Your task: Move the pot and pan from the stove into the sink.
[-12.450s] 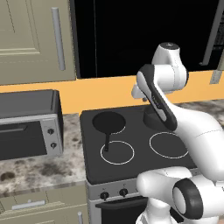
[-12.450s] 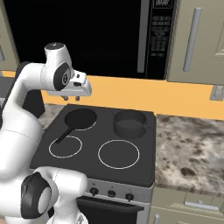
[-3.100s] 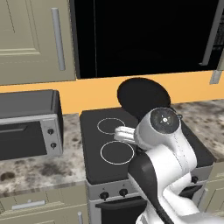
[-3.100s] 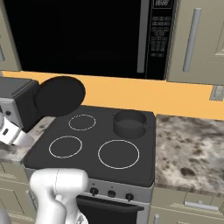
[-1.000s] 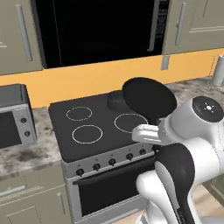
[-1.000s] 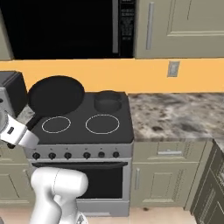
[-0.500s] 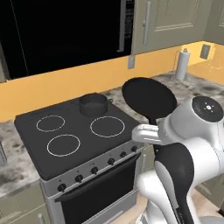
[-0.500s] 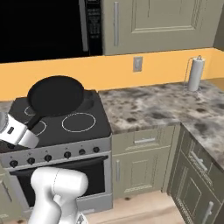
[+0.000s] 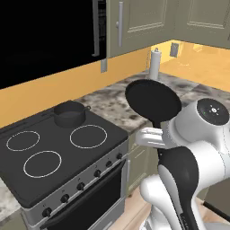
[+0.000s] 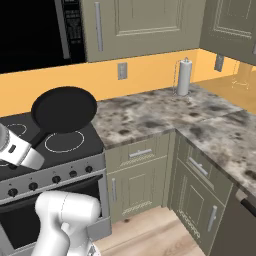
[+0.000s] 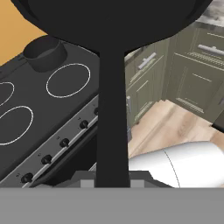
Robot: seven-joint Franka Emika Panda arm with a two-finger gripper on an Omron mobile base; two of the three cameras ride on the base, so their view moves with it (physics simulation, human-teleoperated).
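No readable text anywhere I can see. The microwave control panel (image 10: 74, 30) has small pale marks on its buttons, too small and blurred to read. Stove (image 9: 58, 157) knobs carry no legible markings from either base view or my hand view; the white rings on the cooktop are burner outlines, not signs. Nothing legible on the pan (image 10: 64, 110), the pot (image 9: 69, 114), the cabinet doors, the wall outlet (image 10: 122, 71) or the paper towel roll (image 10: 184, 78). No brands, numbers or labels on the surface either.
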